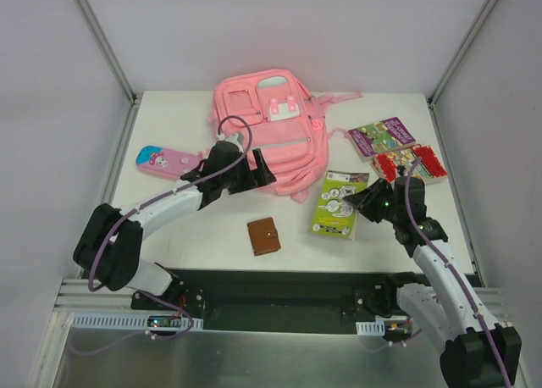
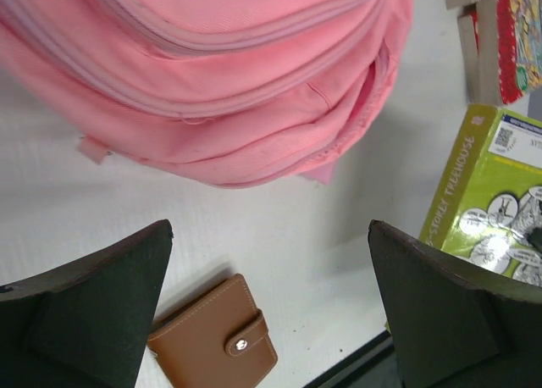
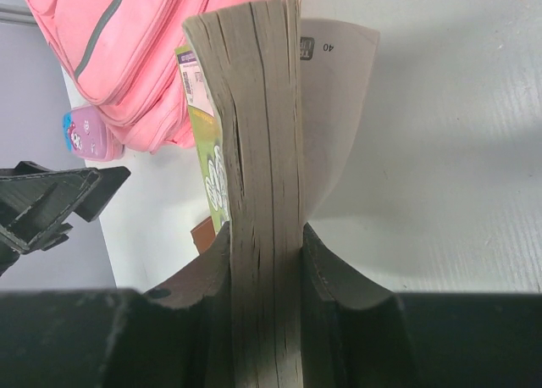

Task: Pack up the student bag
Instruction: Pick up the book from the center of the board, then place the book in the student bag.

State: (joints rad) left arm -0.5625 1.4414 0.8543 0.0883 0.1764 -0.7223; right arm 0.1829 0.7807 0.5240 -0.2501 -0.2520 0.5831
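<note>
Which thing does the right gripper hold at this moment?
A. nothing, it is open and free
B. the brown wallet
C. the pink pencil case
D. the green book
D: in the right wrist view, the right gripper is closed on the page edge of the green book, with its fingers pressing on both sides of the pages.

L hand (image 1: 261,169) by bag (image 1: 275,121), R hand (image 1: 362,204) at green book (image 1: 334,206)

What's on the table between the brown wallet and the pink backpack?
Nothing: bare table separates the wallet and the backpack, plainest in the left wrist view.
</note>
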